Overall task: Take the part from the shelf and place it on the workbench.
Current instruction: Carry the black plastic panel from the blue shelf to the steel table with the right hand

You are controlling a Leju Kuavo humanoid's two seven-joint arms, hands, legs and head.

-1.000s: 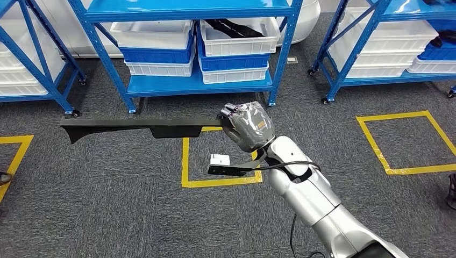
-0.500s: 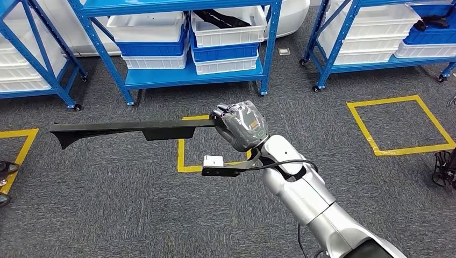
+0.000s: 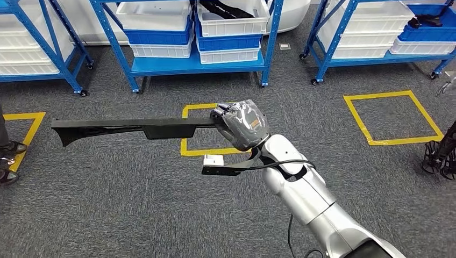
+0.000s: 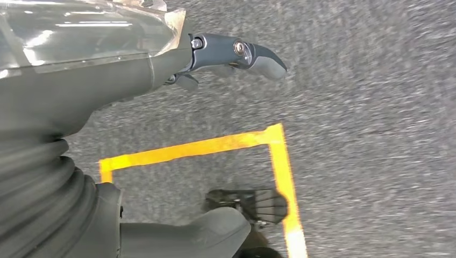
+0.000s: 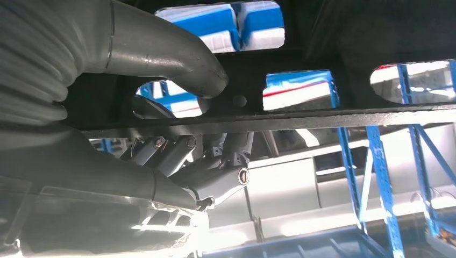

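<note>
The part [image 3: 123, 128] is a long, flat black plastic strip, held level above the grey carpet and reaching out to my left. My right hand [image 3: 242, 124] grips its near end, arm stretched forward at mid-picture. In the right wrist view the part [image 5: 322, 115] crosses close in front as a dark bar with cut-outs, with the thumb and fingers of my right hand [image 5: 177, 161] closed around it. My left hand [image 4: 80, 70] hangs over the floor, its fingers [image 4: 253, 54] apart and holding nothing.
Blue racks on castors stand ahead with white and blue bins [image 3: 188, 32], and another rack [image 3: 376, 37] at the far right. Yellow taped squares [image 3: 400, 118] mark the carpet. A person's shoes [image 3: 8, 156] are at the left edge, and a dark object [image 3: 441, 156] at the right edge.
The whole picture has shifted: the racks lie higher and farther off, so the camera has moved. My right hand keeps its grip on the part. A person's shoes have come in at the left.
</note>
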